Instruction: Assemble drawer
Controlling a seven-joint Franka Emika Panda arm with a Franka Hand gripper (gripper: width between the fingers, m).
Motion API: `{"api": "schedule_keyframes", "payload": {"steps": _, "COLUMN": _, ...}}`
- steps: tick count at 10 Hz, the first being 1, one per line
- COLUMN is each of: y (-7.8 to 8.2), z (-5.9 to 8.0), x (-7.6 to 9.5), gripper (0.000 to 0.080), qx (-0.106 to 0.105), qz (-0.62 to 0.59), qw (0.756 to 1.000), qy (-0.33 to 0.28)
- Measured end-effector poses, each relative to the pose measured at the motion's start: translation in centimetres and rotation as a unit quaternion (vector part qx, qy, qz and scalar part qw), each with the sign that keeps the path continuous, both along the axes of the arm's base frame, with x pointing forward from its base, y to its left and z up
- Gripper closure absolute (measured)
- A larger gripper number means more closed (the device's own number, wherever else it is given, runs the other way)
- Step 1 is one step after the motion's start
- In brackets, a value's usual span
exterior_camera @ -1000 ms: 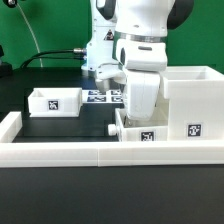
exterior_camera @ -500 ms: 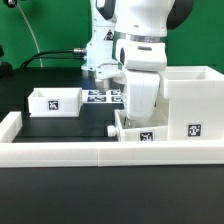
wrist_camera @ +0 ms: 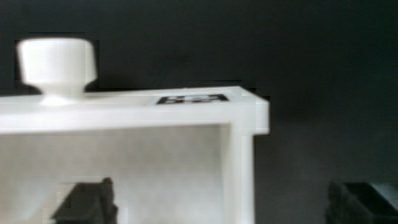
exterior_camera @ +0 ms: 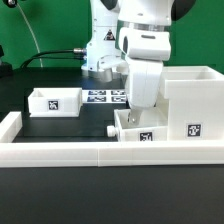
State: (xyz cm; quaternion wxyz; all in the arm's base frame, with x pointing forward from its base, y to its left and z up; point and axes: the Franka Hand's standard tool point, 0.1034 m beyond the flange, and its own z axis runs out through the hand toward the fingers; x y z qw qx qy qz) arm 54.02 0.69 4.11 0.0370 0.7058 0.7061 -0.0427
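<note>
Sitting just behind the long white border wall (exterior_camera: 60, 150), the near tray (exterior_camera: 135, 130) of the drawer set lay directly under the arm. Its side was close beside the large boxy housing (exterior_camera: 190, 100) on the exterior view's right; whether the two touched could not be told. A square tag showed on the tray's front face and another on the housing's. In the wrist view a rounded white knob (wrist_camera: 54, 65) stuck out sideways from the tray's wall, with a tag flat on the rim near the corner.

The gripper (exterior_camera: 138, 108) hung low over this tray, spread wide and holding nothing. Its dark fingers (wrist_camera: 84, 205) straddled the tray's side wall, one over the hollow and one outside, both apart from the plastic.

The second tray (exterior_camera: 55, 101) rested on the black table (exterior_camera: 90, 125), well apart on the exterior view's left. The marker board (exterior_camera: 105, 97) lay flat behind, near the robot's base.
</note>
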Motion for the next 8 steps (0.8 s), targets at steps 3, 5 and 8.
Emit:
{"api": "schedule_keyframes", "payload": {"steps": 3, "y": -2.9, "z": 1.5, "x": 0.8, "gripper": 0.0152, "qx": -0.007, "qz": 0.012, "qw": 1.0, "qy": 0.006}}
{"api": "schedule_keyframes", "payload": {"steps": 5, "y": -5.5, "z": 1.1, "x": 0.7, "gripper": 0.0151, "qx": -0.007, "qz": 0.022, "qw": 1.0, "qy": 0.012}}
{"api": "schedule_keyframes", "payload": {"steps": 8, "y": -5.9, "z": 1.1, "x": 0.7, "gripper": 0.0151, "qx": -0.005, "qz": 0.02, "qw": 1.0, "qy": 0.013}}
